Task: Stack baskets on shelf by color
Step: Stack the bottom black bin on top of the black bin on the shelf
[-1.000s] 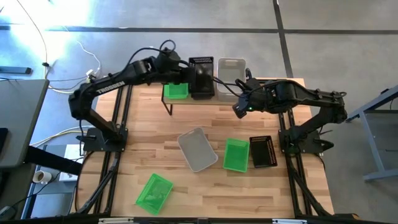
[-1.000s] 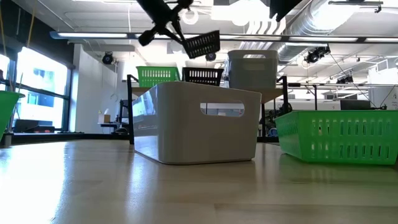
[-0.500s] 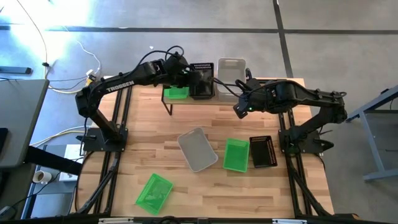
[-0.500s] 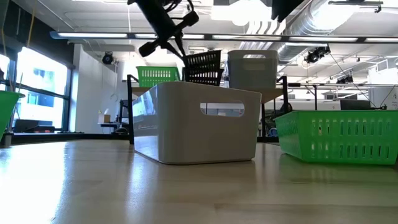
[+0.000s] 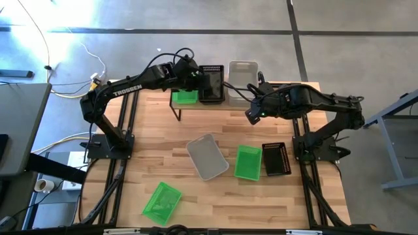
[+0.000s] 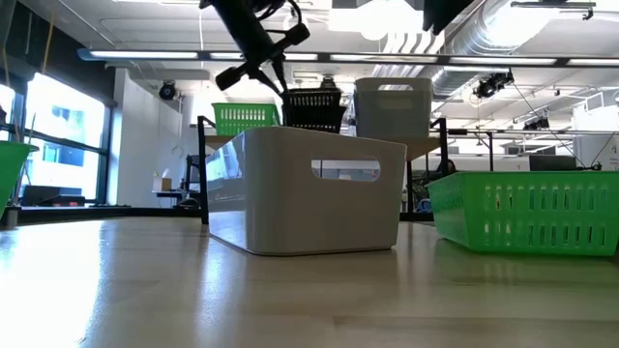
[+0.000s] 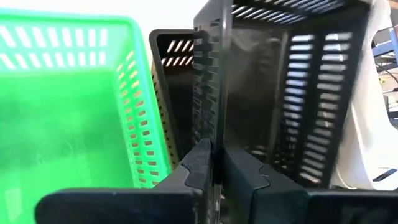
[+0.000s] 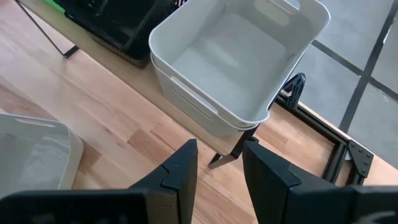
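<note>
While the left pincer grips a black basket's wall over its twin on the shelf, release comes next; right pincer hovers apart.

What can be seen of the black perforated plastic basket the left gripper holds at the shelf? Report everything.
The black perforated plastic basket is rectangular, with slotted walls and an open top. It sits nested in a second black basket on the light-wood shelf, between the green basket and the pale grey stack. The left gripper pinches its near wall between both fingers. In the low view it stands level.
</note>
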### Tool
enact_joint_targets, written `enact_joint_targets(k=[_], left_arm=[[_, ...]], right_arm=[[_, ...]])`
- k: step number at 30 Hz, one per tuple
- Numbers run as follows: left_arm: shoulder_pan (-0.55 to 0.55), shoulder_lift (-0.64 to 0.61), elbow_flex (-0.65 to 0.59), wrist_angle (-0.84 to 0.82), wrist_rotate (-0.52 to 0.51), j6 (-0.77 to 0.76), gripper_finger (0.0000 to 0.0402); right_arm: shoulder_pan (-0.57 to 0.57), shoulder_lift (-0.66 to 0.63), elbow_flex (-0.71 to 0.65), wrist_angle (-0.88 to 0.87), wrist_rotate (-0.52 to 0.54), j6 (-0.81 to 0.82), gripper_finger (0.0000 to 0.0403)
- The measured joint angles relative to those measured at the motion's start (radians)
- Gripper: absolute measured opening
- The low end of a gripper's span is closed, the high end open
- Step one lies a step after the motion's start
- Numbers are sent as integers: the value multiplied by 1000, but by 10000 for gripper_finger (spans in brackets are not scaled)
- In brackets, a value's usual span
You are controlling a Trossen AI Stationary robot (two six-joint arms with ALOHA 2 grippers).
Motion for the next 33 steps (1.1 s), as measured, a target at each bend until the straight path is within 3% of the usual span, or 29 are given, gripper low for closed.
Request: enact_joint_targets(k=[14, 33], left_arm=[[13, -1, 0, 68, 16, 0, 55], [26, -26, 0, 62, 34, 55, 56]], right_arm=[[0, 0, 0, -31, -13, 0, 112], [0, 0, 0, -61, -12, 0, 112]])
